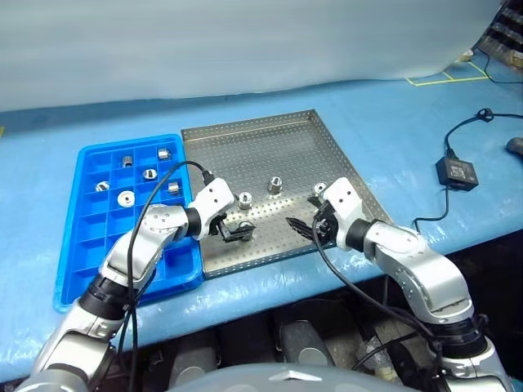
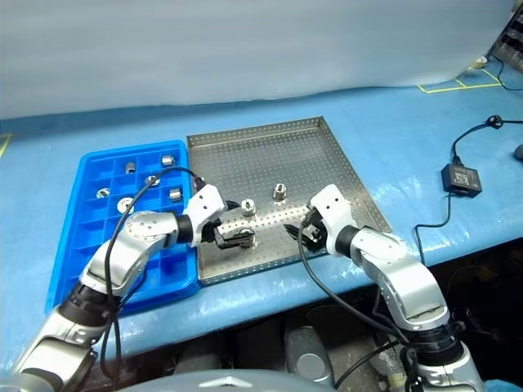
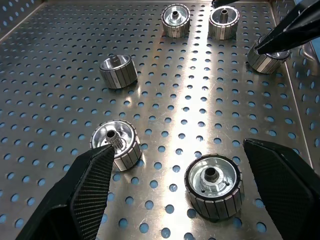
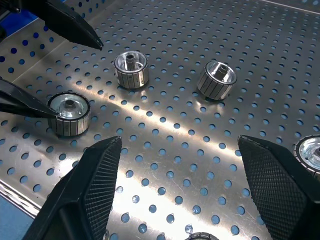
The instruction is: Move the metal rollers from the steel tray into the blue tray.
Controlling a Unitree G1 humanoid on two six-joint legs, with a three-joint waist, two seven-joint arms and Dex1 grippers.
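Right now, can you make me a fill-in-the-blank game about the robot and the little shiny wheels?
1. The blue tray lies on the robot's ____ side of the steel tray.
2. Both the left gripper and the right gripper have their fingers ____.
3. The floor of the steel tray is full of small round ____.
4. The left gripper hangs over a metal roller that lies in the ____ tray.

Missing words: left; open; holes; steel
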